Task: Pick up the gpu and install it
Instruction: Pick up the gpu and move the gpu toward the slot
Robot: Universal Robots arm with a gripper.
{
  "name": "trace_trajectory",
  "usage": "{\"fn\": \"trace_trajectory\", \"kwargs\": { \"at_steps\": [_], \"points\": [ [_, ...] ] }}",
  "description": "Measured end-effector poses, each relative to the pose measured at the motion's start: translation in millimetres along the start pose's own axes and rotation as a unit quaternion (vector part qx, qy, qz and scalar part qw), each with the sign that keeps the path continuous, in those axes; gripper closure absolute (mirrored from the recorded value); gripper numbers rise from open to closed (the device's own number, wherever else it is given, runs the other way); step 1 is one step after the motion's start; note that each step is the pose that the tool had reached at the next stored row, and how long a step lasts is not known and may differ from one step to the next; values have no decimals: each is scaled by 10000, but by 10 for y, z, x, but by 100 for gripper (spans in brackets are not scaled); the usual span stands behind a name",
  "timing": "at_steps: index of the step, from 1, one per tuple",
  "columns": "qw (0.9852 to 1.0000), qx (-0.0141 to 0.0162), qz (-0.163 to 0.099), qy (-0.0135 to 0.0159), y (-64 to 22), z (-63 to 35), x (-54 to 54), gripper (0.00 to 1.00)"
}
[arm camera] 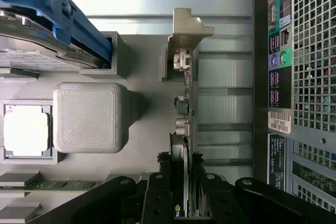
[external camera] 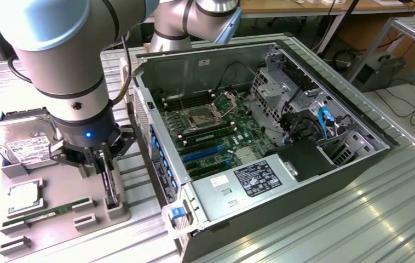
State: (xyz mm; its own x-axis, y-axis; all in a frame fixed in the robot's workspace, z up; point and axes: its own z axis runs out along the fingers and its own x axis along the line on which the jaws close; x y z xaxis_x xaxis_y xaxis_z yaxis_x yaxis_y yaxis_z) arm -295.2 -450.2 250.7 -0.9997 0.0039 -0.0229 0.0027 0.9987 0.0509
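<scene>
Black and seen edge-on, the thin, flat rectangular gpu (external camera: 109, 183) stands upright in a grey slotted plastic holder (external camera: 114, 211) on the grey moulded fixture tray (external camera: 61, 189), just beside the open dark metal computer case (external camera: 192, 71) on the exterior view's left. In the wrist view the gpu (arm camera: 184, 114) runs from the holder's stepped end post (arm camera: 184, 30) straight into the black gripper (arm camera: 182, 158).

The gripper (external camera: 104, 164) hangs at the end of the silver arm, directly over the card. Its jaws are drawn narrow, and the black fingers (arm camera: 156, 195) flank the card on both faces, by the look of it pressed against it rather than standing clear. The far end of the card rests in the end post, so I judge it gripped but not yet lifted.

Other parts lie on the tray: a silver hard drive with a white label (external camera: 25, 142), a square silver processor chip (external camera: 23, 197) and a narrow green memory stick (external camera: 43, 215), all apart from the gripper.

Inside the case, the green motherboard (external camera: 222, 131) lies exposed, and its blue expansion slots (external camera: 200, 153) hold no card. Judging by that, the task is at its first stage: the grasp looks made, while the lift, the carry to the case and the seating in a slot are all left to do.
</scene>
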Motion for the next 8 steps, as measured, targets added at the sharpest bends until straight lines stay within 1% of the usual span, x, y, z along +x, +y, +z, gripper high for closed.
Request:
{"fn": "trace_trajectory", "kwargs": {
  "at_steps": [3, 6, 8],
  "points": [
    [10000, -15, -14, 12, 2, -59, -9, 74],
    [10000, -36, -36, 26, 7, -172, -26, 74],
    [10000, -44, -45, 31, 9, -237, -35, 74]
  ]
}}
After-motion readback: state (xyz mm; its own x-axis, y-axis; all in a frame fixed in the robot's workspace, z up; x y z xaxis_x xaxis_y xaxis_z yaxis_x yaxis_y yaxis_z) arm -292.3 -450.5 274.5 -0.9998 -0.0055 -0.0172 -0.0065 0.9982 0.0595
